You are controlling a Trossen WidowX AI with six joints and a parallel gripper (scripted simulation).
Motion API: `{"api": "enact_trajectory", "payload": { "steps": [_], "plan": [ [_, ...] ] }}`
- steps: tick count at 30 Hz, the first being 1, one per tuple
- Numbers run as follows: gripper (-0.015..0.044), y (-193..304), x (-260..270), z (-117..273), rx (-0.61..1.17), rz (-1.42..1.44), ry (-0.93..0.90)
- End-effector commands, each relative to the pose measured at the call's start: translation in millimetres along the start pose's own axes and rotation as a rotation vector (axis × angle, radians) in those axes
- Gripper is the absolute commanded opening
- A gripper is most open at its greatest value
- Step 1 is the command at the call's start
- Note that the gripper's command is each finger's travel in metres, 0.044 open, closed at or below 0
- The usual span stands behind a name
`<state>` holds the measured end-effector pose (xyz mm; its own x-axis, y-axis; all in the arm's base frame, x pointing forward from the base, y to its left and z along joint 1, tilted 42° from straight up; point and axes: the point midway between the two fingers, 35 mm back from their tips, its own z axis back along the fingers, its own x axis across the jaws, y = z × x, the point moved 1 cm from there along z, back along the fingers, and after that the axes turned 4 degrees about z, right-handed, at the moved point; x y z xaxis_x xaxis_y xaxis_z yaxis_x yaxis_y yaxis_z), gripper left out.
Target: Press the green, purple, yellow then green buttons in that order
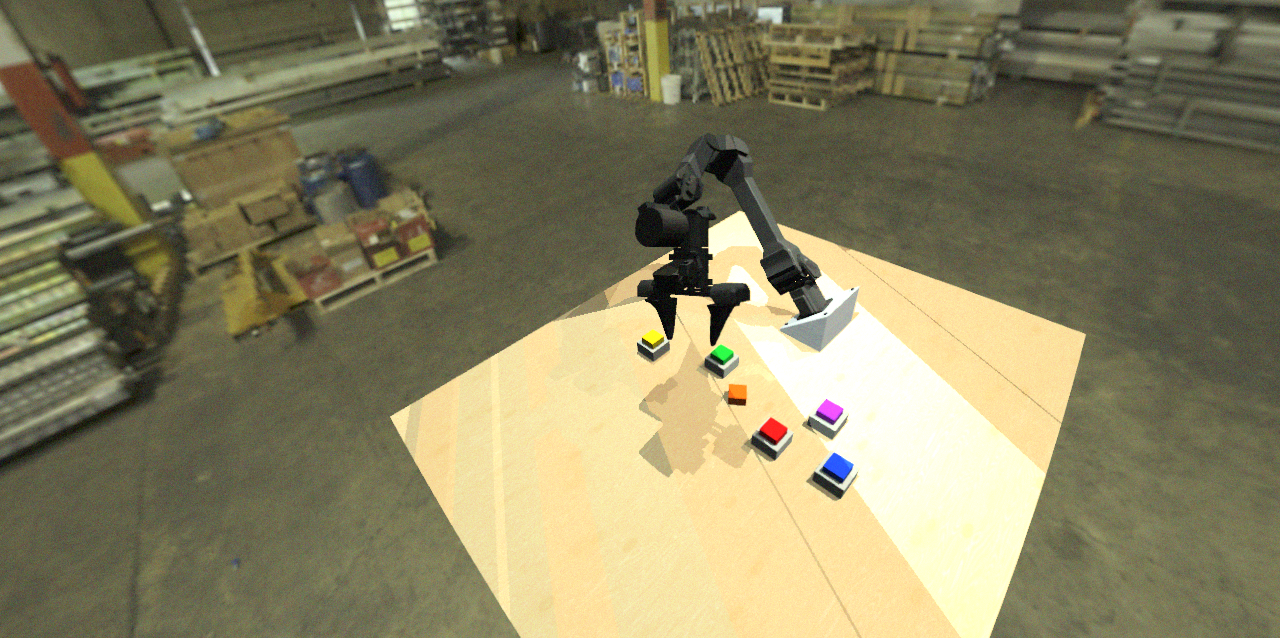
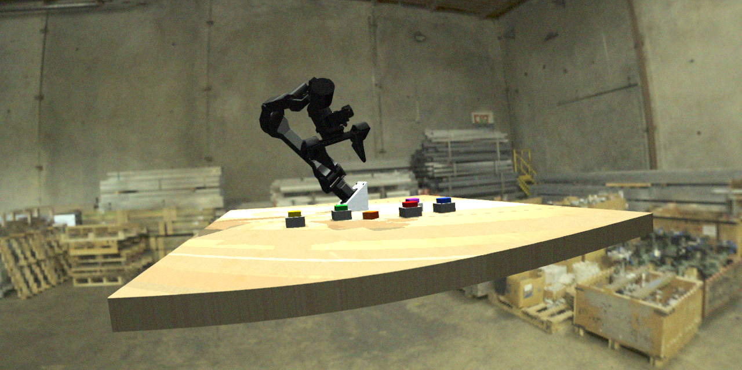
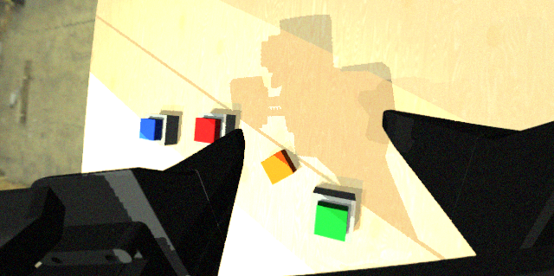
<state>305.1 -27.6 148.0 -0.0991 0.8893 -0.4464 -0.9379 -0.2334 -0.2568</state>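
Note:
My gripper [image 1: 691, 339] [image 2: 349, 164] [image 3: 312, 127] is open and empty, pointing down well above the table. The green button [image 1: 721, 355] [image 2: 341, 207] [image 3: 331, 221] shows between the fingers in the wrist view, toward the bottom. The yellow button [image 1: 652, 338] [image 2: 294, 214] is left of the green one in the top and exterior views and out of the wrist view. The purple button [image 1: 829, 411] [image 2: 412, 200] is partly behind the red one in the exterior view and does not show in the wrist view. No finger touches a button.
A red button [image 1: 773, 431] [image 2: 410, 204] [image 3: 207, 130] and a blue button [image 1: 837, 466] [image 2: 443, 200] [image 3: 150, 129] stand near the purple one. A small orange block [image 1: 737, 394] [image 2: 370, 215] [image 3: 278, 167] lies between the green and red buttons. The arm's pale base [image 1: 827, 322] [image 2: 357, 197] stands behind.

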Motion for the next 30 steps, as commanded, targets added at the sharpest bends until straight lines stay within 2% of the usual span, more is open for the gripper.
{"api": "enact_trajectory", "payload": {
  "steps": [1, 6, 18, 25, 30],
  "plan": [
    [0.0400, 57.9, 23.2, 11.5, 0.365, -0.121, 0.156],
    [0.0400, 76.9, 23.7, 24.4, 0.472, -0.143, 0.279],
    [0.0400, 77.1, 23.6, 24.6, 0.473, -0.143, 0.281],
    [0.0216, 104.7, 9.2, -26.1, 0.472, -0.144, 0.283],
    [0.0085, 105.9, 8.7, -27.7, 0.472, -0.144, 0.283]
  ]
}}
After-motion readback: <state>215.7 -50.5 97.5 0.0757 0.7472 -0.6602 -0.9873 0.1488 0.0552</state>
